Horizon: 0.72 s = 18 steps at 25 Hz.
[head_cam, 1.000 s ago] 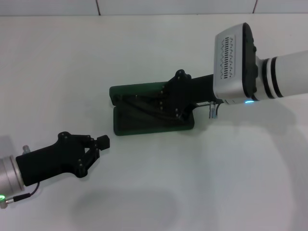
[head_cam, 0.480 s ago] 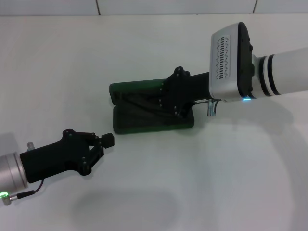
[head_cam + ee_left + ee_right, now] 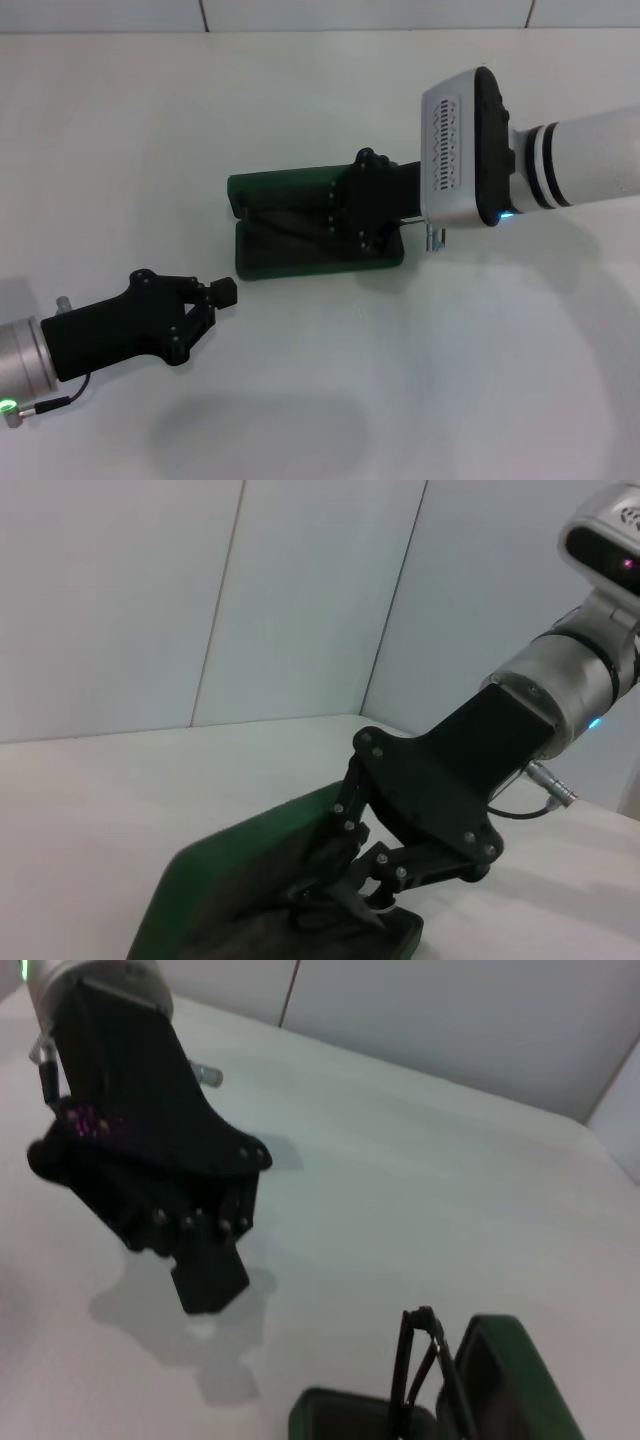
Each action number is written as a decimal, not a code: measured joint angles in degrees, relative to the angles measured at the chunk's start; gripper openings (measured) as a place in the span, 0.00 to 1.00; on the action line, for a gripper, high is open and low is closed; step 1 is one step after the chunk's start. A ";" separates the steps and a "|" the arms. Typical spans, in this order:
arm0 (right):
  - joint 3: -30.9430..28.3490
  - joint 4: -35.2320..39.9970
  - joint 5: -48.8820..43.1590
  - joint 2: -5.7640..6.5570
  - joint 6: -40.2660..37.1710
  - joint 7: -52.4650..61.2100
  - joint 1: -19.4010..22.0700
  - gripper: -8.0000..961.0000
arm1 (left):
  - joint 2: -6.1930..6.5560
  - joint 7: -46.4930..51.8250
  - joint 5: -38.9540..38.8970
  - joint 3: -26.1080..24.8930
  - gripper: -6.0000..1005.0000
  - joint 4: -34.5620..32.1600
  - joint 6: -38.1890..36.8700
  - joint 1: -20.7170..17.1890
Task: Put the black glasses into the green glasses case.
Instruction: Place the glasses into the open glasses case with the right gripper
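1. The black glasses (image 3: 425,1360) sit inside the open green glasses case (image 3: 280,190) in the middle of the worktop (image 3: 480,380). Only a thin dark frame and a folded temple show, standing up a little above the tray in the right wrist view.
2. The right pincer (image 3: 345,215) reaches down into the case over the glasses. Its fingers look drawn together around the frame, though I cannot tell for certain whether it is gripping or has let go.
3. The left pincer (image 3: 205,300) hovers over the worktop near the case's front corner, apart from it, closed on nothing.
4. Risks as I judge them: if the right pincer lifts while clenched, it could drag the glasses back out. A temple sticking up could catch when the lid comes down. The light case might slide if pushed from one side.
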<state>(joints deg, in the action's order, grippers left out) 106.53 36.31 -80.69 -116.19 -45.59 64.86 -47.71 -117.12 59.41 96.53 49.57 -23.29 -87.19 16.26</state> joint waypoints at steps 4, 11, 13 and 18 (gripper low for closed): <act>0.26 0.45 -0.02 0.00 1.38 0.00 0.54 0.10 | 0.07 0.48 0.11 0.00 0.06 -0.01 -0.06 0.00; 0.26 2.22 -0.01 0.00 1.58 0.29 1.43 0.10 | 0.20 0.72 0.17 0.00 0.06 -0.06 -0.10 0.05; 0.26 2.80 -0.01 0.00 1.52 0.25 2.02 0.10 | 0.19 0.72 0.21 0.00 0.06 -0.07 -0.15 0.13; 0.41 3.01 0.00 0.00 1.26 0.24 2.64 0.10 | 0.17 0.71 0.23 0.00 0.07 -0.08 -0.21 0.15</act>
<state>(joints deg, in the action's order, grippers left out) 106.94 39.32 -80.69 -116.19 -44.33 65.09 -45.07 -116.95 60.12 96.77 49.57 -23.37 -87.40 16.41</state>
